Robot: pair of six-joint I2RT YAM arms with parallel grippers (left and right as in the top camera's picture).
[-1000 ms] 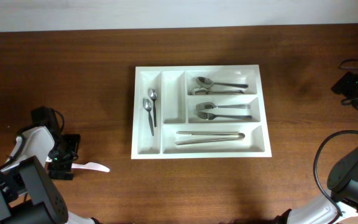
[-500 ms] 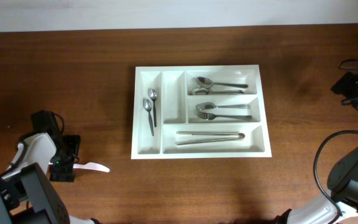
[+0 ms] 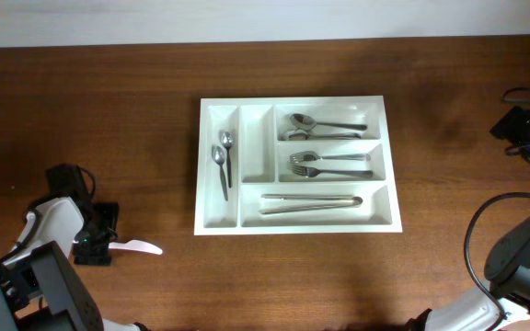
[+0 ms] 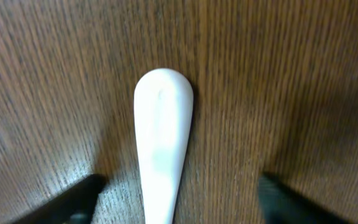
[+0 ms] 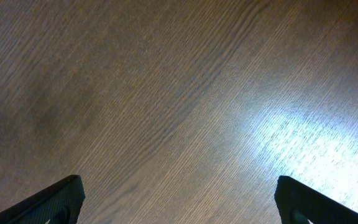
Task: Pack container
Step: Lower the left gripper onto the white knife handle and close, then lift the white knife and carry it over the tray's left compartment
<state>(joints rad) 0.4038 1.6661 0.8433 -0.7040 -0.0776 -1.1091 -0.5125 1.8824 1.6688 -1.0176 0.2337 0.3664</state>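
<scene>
Tray point(image 3: 259, 138): centre, well right of the left claw point(image 3: 93, 246).
Left claw: wide, straddling the white utensil point(image 4: 162, 143), near left.
Right claw point(image 5: 179, 200): wide, empty.
Grip: centre on the utensil, close squarely, lift level.

even light, table point(image 5: 303, 134) glare, blurred close-ups

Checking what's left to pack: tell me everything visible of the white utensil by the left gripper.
The white utensil looks like smooth matte plastic, with a rounded, wider end narrowing toward the wrist camera; spoon bowl or handle end, I cannot tell. It lies flat on the wooden table, outside the white tray and to its lower left in the overhead view. The left gripper is open, one finger on each side of it, neither touching.
</scene>
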